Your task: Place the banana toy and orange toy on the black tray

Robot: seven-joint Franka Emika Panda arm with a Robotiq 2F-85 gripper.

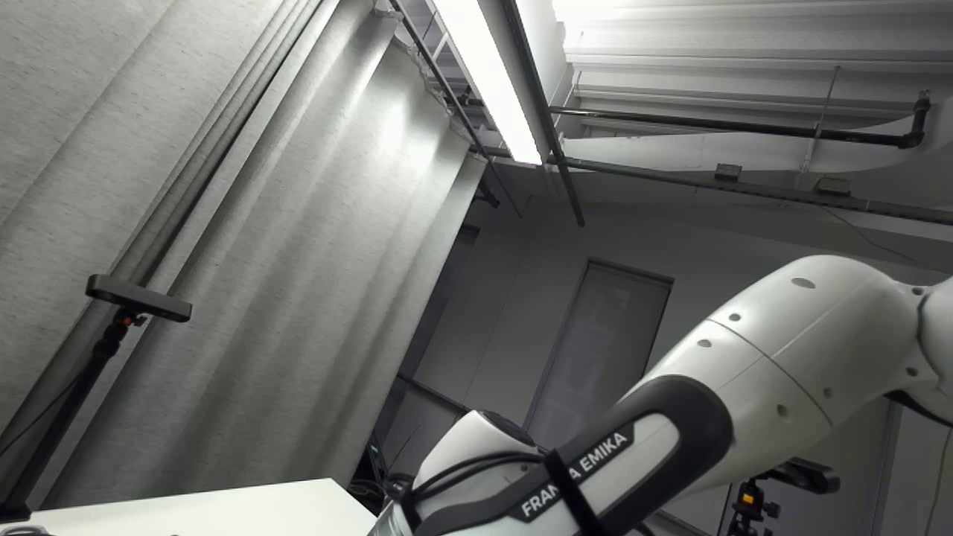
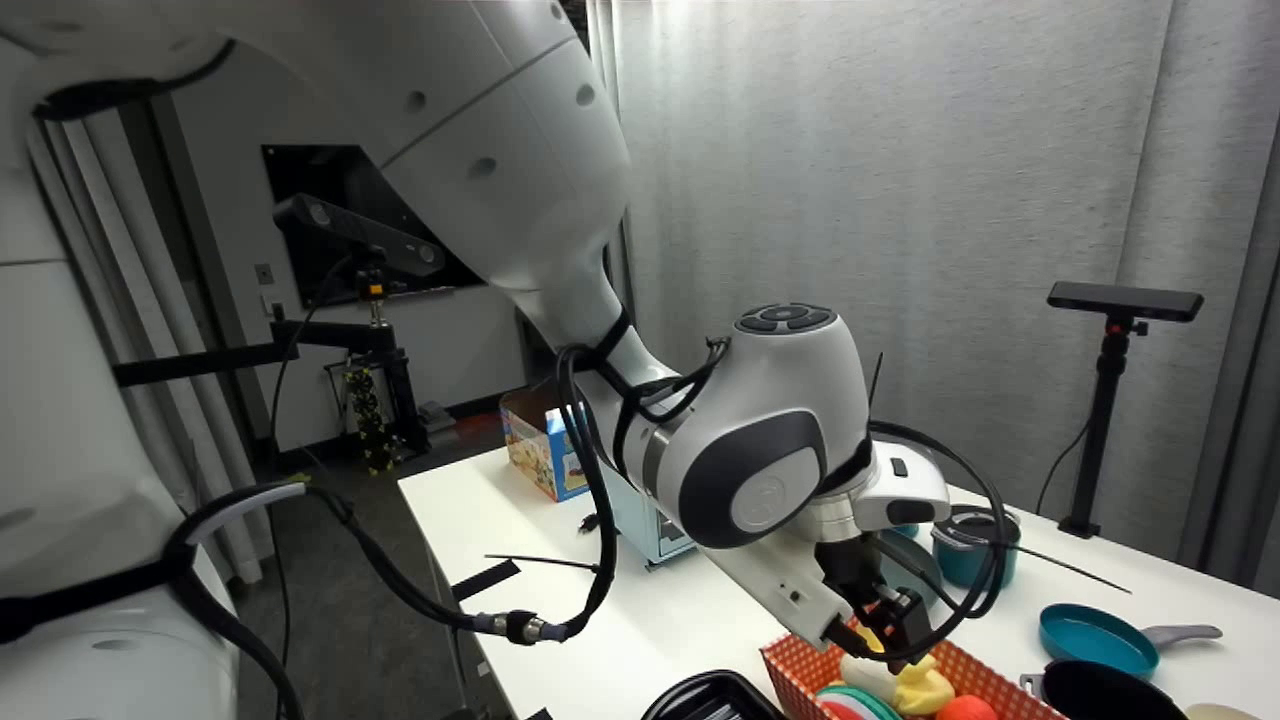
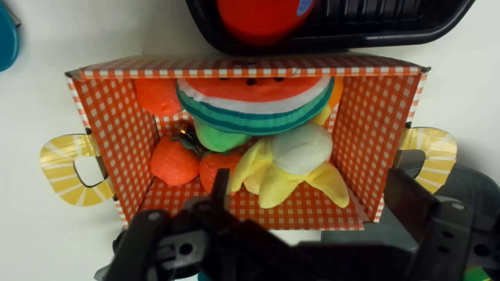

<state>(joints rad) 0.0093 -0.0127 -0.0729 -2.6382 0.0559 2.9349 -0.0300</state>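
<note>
The banana toy, white with yellow peel flaps, lies in a red checkered box in the wrist view [image 3: 300,152]; it also shows in an exterior view [image 2: 920,688]. My gripper [image 3: 312,185] is open and empty above the box, its fingers apart on either side of the banana's peel; it also shows in an exterior view [image 2: 872,635]. An orange-coloured toy [image 3: 336,91], perhaps the orange, is mostly hidden behind a watermelon toy [image 3: 261,105]. The black tray [image 3: 375,39] lies beside the box, holding a red round toy [image 3: 261,19]; it also shows in an exterior view [image 2: 715,685].
The checkered box [image 3: 117,140] has upright walls and yellow handles. It also holds strawberry-like toys [image 3: 175,162] and a green toy [image 3: 220,136]. A grey round lid [image 3: 472,187] lies beside it. A teal pan [image 2: 1095,640], a black pan [image 2: 1105,692] and a teal pot [image 2: 975,550] stand nearby.
</note>
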